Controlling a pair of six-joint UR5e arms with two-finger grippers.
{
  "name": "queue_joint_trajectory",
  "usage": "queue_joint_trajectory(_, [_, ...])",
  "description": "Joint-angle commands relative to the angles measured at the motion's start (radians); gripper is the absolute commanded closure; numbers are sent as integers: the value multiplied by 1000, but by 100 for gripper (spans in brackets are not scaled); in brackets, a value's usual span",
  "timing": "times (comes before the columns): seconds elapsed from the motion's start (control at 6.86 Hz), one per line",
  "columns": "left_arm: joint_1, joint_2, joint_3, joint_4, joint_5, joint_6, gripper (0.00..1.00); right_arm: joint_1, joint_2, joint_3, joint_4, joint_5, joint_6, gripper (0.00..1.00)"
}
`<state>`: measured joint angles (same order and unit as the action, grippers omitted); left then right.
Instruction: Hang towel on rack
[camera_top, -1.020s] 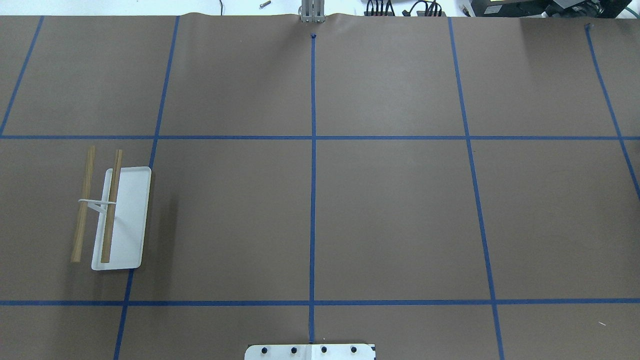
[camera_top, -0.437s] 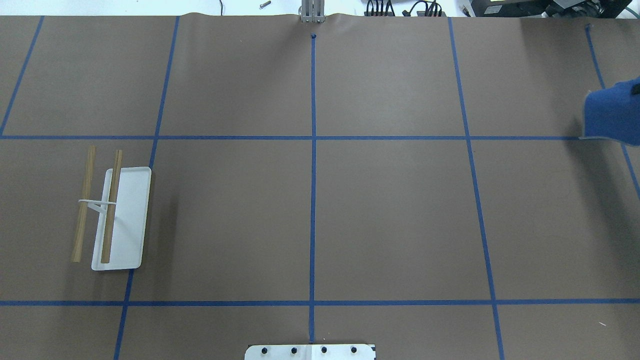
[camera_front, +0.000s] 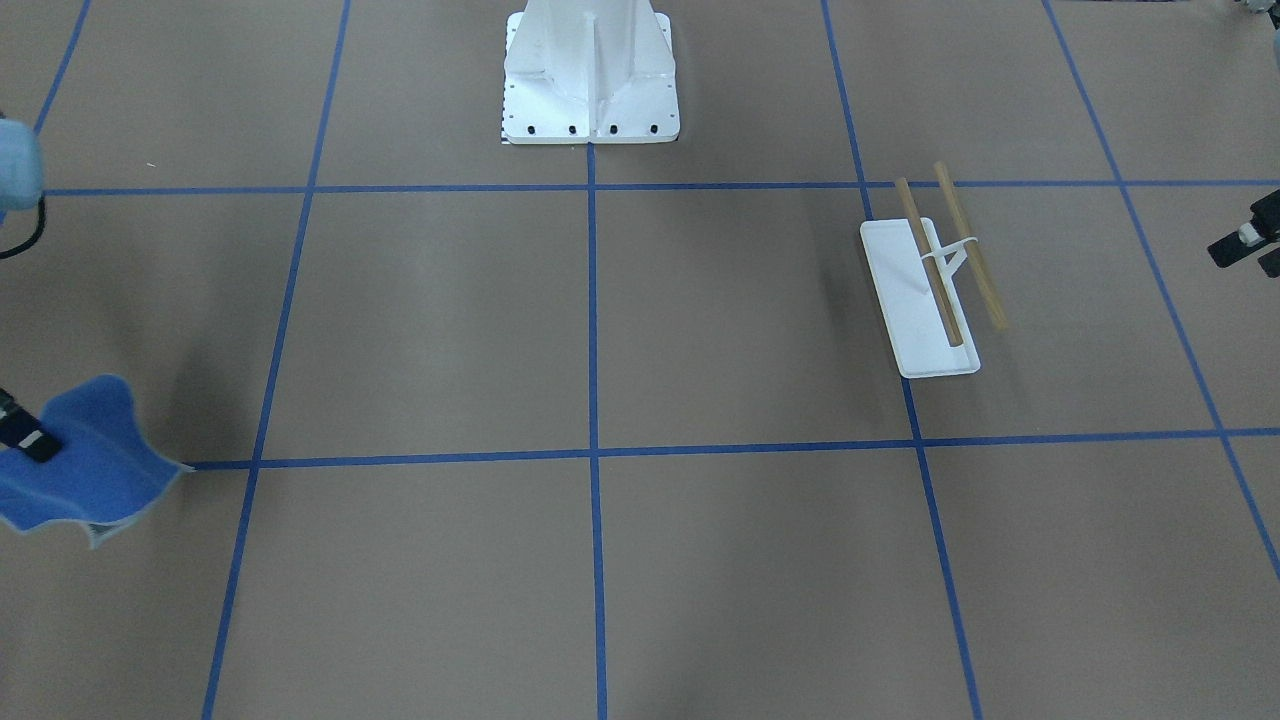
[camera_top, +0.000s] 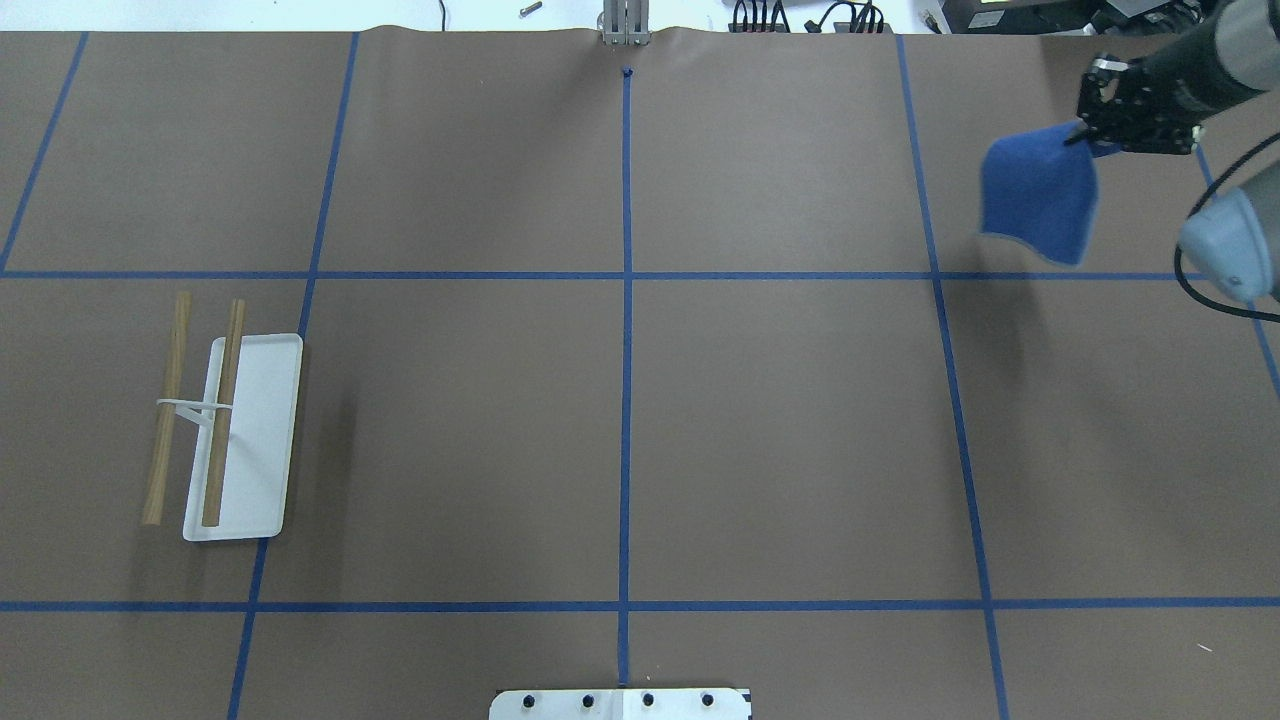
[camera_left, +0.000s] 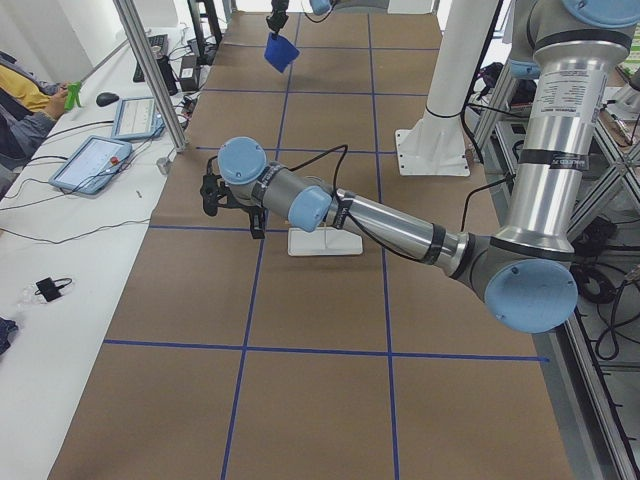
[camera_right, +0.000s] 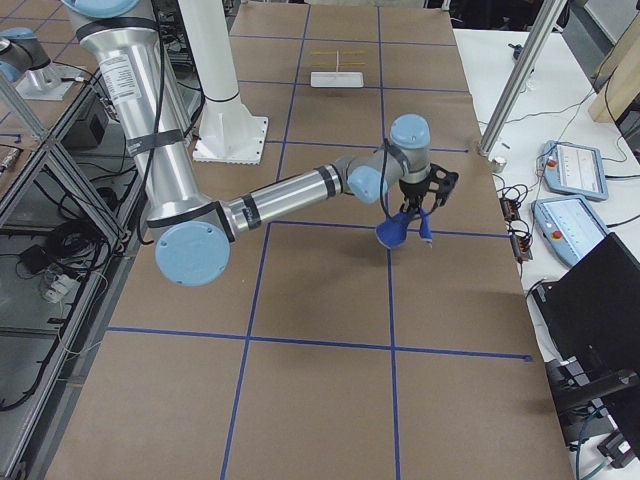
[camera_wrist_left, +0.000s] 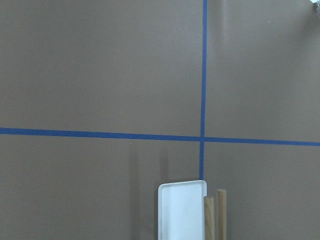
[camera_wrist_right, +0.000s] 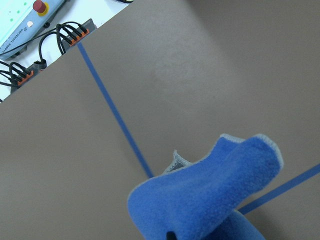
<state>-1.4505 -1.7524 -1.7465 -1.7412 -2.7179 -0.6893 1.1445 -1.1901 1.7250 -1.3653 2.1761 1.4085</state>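
My right gripper (camera_top: 1085, 135) is shut on a top corner of the royal-blue towel (camera_top: 1040, 200), which hangs in the air over the far right of the table. The towel also shows in the front-facing view (camera_front: 85, 480), the right side view (camera_right: 400, 232) and the right wrist view (camera_wrist_right: 210, 200). The rack (camera_top: 250, 440), a white tray base with two wooden dowels (camera_top: 222, 410), stands bare at the left, also seen in the front-facing view (camera_front: 915, 300) and the left wrist view (camera_wrist_left: 182, 210). My left gripper (camera_front: 1250, 250) is high beside the rack, its fingers apart and empty.
Brown paper with a blue tape grid covers the table (camera_top: 780, 430). The white robot pedestal (camera_front: 590, 70) stands at the near middle edge. A metal post (camera_top: 622, 25) and cables (camera_top: 800, 15) line the far edge; operators' tablets (camera_right: 570, 165) lie beyond it.
The right gripper with the towel has come in from the right edge and moved left and toward the far side. One second ago neither was in view. The rack has not moved.
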Motion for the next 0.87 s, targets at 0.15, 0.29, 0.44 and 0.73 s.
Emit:
queue_joint_trajectory(0.15, [71, -152, 76, -3, -46, -331, 2, -132, 295, 93, -308, -71, 345, 100])
queue_joint_trajectory(0.29, [93, -195, 75, -12, -62, -460, 2, -153, 338, 90, -308, -73, 447, 100])
queue_joint_trajectory(0.44, [122, -223, 73, -71, -60, -592, 2, -175, 372, 87, -308, -79, 542, 100])
queue_joint_trajectory(0.73, [230, -226, 132, -493, 4, -719, 2, -206, 409, 84, -307, -111, 621, 100])
